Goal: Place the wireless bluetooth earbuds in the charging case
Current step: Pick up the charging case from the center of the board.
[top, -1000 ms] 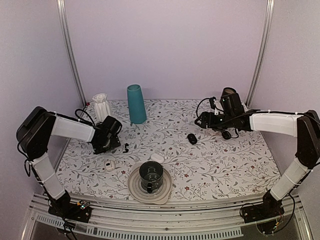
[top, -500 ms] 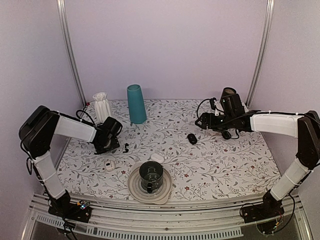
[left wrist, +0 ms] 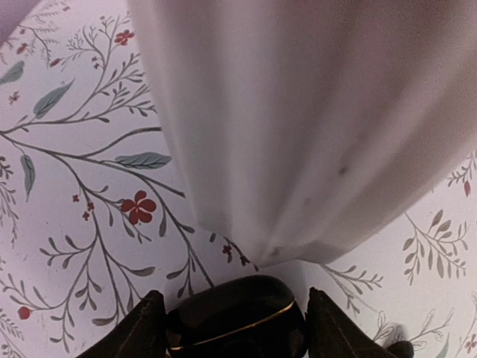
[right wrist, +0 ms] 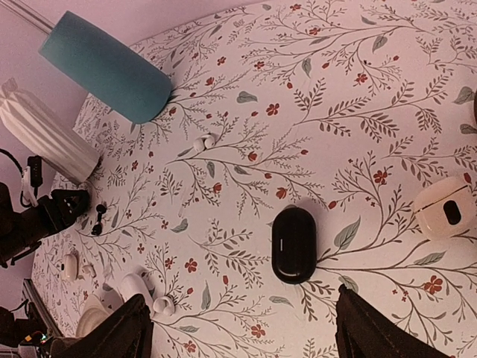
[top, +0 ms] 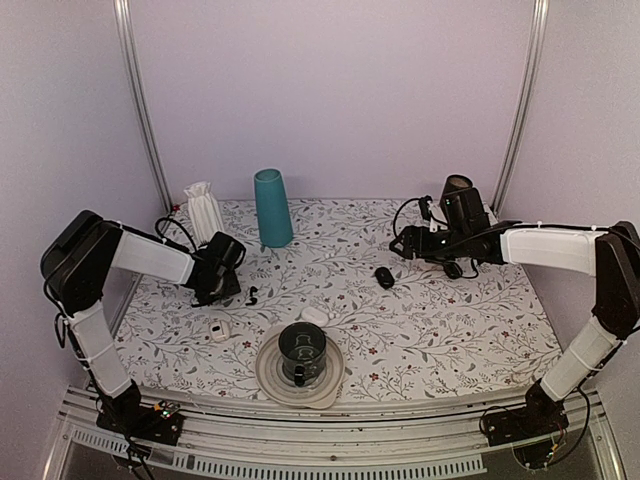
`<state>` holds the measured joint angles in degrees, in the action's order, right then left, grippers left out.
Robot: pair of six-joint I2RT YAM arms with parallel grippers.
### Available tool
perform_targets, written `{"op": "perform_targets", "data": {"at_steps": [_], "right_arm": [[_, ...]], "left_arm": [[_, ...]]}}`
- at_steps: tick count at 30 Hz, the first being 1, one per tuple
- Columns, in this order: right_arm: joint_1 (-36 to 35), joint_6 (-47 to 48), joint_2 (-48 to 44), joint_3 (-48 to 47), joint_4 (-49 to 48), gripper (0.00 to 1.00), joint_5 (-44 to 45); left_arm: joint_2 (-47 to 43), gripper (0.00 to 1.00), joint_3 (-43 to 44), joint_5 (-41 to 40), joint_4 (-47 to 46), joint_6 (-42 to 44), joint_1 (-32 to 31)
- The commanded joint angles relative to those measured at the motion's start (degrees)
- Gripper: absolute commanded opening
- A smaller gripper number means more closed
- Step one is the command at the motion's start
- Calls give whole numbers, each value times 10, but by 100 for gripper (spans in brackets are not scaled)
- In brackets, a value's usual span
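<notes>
Where the table (top: 450,330) meets its back-left edge, a white vase (left wrist: 298,112) crowds the left gripper (left wrist: 235,294), its fingers flanking a black case (left wrist: 235,321), grip unclear. Well apart from edges, the right gripper (right wrist: 244,298) hangs spread near a second case (right wrist: 293,244). A black earbud (top: 252,295) lies near the left gripper.

Left arm (top: 150,258): elbow raised, forearm reaching inward, left claw (top: 218,280) low at the surface (top: 450,320), fingers (left wrist: 141,332) parted, grip not discernible. Right arm (top: 550,245): stretched inward along the far side, right claw (top: 403,243) held above the surface, fingers (right wrist: 123,335) spread wide, empty.
</notes>
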<state>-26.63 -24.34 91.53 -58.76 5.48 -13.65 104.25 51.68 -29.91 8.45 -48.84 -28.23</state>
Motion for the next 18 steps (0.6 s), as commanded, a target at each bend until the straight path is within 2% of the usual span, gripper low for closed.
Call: {"op": "perform_targets", "data": {"at_steps": [1, 18], "right_arm": [[-4, 5, -17, 11, -16, 85, -1], [-3, 7, -18, 12, -17, 84, -1]], "left_arm": [[0, 60, -3, 2, -22, 17, -3], [1, 52, -8, -1, -20, 17, -29]]}}
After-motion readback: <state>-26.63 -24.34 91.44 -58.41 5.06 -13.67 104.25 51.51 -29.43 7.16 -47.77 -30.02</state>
